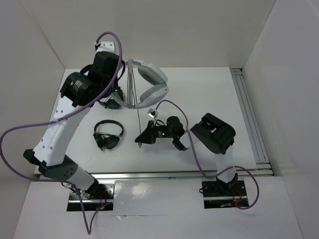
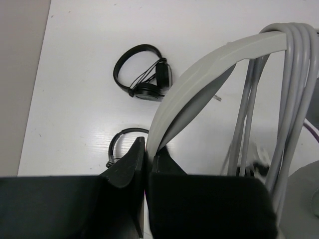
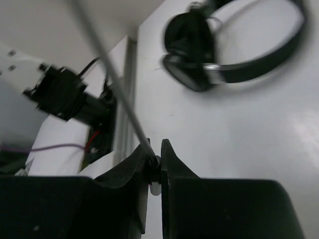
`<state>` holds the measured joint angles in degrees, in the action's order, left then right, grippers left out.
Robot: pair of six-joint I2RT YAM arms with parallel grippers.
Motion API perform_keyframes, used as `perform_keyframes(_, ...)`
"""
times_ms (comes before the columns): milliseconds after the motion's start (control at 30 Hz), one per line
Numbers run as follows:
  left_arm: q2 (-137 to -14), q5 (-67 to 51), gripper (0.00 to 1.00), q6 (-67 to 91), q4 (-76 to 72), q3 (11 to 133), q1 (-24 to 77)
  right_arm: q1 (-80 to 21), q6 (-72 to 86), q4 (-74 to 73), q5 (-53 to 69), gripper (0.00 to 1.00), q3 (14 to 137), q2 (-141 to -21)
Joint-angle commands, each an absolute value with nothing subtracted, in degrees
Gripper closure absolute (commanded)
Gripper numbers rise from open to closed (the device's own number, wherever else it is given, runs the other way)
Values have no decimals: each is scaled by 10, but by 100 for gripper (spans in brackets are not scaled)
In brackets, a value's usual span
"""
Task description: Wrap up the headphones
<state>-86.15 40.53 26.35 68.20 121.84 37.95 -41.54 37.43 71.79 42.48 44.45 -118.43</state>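
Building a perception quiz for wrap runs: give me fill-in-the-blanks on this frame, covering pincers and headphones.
1. The left pincer is shut on the large light-grey over-ear headphones' wide ____.
2. The right pincer is shut on their thin grey ____.
3. ____ smaller black headphones lie on the white table.
Missing: headband; cable; two.

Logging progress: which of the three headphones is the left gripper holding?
The large light-grey headphones, headband pinched in the left gripper; the nearer black headphones and the farther black headphones are smaller and unheld.
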Motion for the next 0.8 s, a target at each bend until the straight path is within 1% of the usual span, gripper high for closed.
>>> perform_keyframes(0, -890, 375, 100, 314, 569, 1262, 306, -474, 343, 851, 443, 100, 400, -1086)
perform_keyframes(67, -906, 361, 100, 319, 556, 1262, 285, -513, 321, 826, 443, 100, 383, -1038)
perform_keyframes(167, -911, 328, 100, 337, 534, 1225, 252, -553, 282, 739, 457, 100, 383, -987)
perform_keyframes(200, -911, 307, 100, 343, 520, 1192, 245, -561, 268, 668, 465, 100, 394, -979)
perform_keyframes(233, -911, 307, 100, 343, 509, 1171, 245, -568, 240, 630, 472, 100, 419, -971)
perform_keyframes(267, -895, 315, 100, 337, 497, 1123, 245, -578, 224, 594, 472, 100, 430, -949)
perform_keyframes(300, -889, 345, 100, 337, 477, 1100, 254, -578, 205, 518, 472, 100, 438, -933)
perform_keyframes(367, -878, 355, 100, 324, 470, 1058, 249, -591, 139, 438, 422, 100, 443, -891)
perform_keyframes(400, -873, 355, 100, 324, 470, 1019, 243, -602, 112, 388, 402, 100, 454, -850)
perform_keyframes(433, -865, 360, 100, 314, 457, 1000, 236, -609, 62, 286, 356, 100, 479, -833)
perform_keyframes(500, -860, 360, 100, 292, 451, 943, 231, -635, 13, 175, 295, 100, 516, -795)
perform_keyframes(533, -860, 350, 100, 287, 451, 926, 224, -645, -7, 90, 266, 100, 533, -785)
perform_keyframes(667, -860, 275, 100, 226, 420, 848, 212, -691, -87, -65, 78, 100, 620, -759)
perform_keyframes(700, -860, 251, 100, 210, 411, 815, 212, -699, -97, -90, 42, 100, 633, -758)
perform_keyframes(733, -848, 200, 100, 198, 402, 798, 212, -705, -107, -131, -17, 100, 653, -758)
perform_keyframes(767, -843, 179, 100, 178, 402, 783, 217, -716, -123, -148, -42, 100, 662, -758)
